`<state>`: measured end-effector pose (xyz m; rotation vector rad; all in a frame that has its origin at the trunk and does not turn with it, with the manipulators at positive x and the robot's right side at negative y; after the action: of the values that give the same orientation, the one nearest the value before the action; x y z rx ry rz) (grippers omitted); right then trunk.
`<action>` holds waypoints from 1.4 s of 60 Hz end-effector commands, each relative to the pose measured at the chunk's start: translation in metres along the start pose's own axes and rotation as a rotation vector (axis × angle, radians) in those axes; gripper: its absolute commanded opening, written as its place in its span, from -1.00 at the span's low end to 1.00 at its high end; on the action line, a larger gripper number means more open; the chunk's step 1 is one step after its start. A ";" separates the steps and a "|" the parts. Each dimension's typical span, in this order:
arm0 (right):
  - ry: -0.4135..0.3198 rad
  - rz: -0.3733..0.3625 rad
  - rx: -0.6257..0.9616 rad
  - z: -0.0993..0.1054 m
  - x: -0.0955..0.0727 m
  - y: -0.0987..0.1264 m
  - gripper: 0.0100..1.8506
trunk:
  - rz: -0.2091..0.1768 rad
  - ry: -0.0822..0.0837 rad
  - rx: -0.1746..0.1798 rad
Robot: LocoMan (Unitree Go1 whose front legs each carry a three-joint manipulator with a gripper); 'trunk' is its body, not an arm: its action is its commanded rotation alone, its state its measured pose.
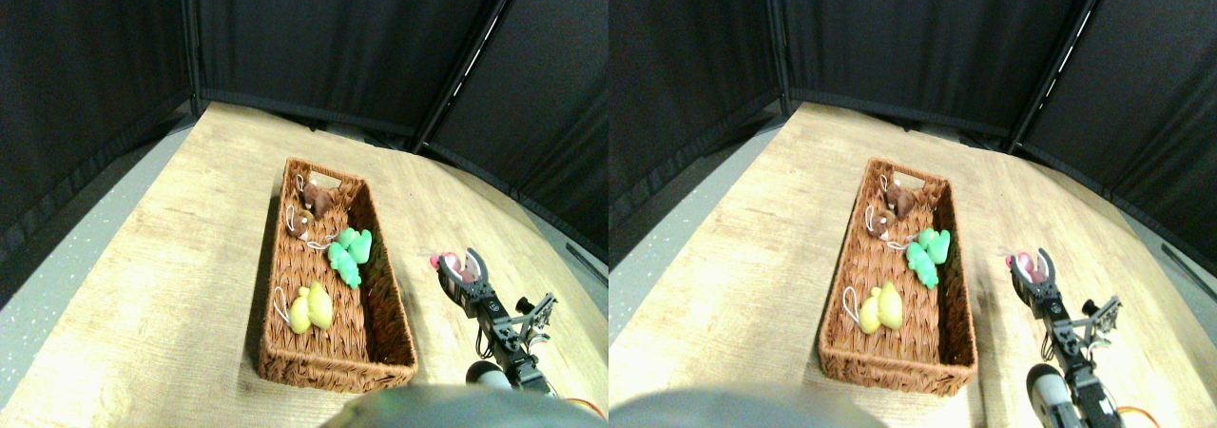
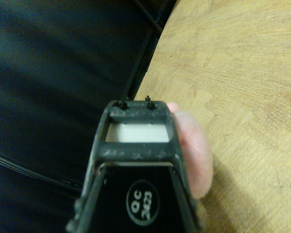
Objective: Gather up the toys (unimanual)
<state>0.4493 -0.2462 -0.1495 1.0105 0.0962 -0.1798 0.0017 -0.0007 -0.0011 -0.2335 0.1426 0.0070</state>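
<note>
My right gripper is over the wooden table to the right of the woven basket, shut on a pink toy that shows between its jaws. In the wrist view the pink toy bulges out beside the dark jaw frame. Inside the basket lie two brown toys at the far end. A green toy rests against the right wall, and a yellow toy lies near the front, each with a white loop cord.
The light wooden table is ringed by black curtain panels at the back and sides. A grey floor strip runs along the left. The table's edge passes close beyond the gripper in the wrist view.
</note>
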 end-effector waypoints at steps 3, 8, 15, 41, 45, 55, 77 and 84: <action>0.042 0.047 0.053 -0.001 0.007 0.017 -0.75 | 0.039 -0.044 -0.051; 0.081 0.088 0.002 -0.004 0.013 0.027 -0.73 | 0.062 -0.056 -0.075; 0.110 0.116 -0.036 -0.009 0.020 0.041 -0.72 | 0.093 -0.071 -0.105; 0.263 0.150 -0.018 -0.051 0.037 0.097 -0.74 | 0.198 -0.116 -0.218; 0.290 0.158 -0.010 -0.058 0.038 0.101 -0.75 | 0.204 -0.117 -0.226; 0.337 0.155 0.017 -0.067 0.044 0.096 -0.77 | 0.203 -0.105 -0.205; 0.190 0.101 0.037 -0.033 0.049 0.067 -0.79 | 0.131 -0.068 -0.102; 0.091 0.086 -0.011 -0.016 0.045 0.053 -0.78 | 0.108 -0.056 -0.067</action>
<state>0.5027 -0.2060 -0.1301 1.1093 0.2208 -0.0405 -0.0030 -0.0007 -0.0034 -0.3188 0.0817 0.1439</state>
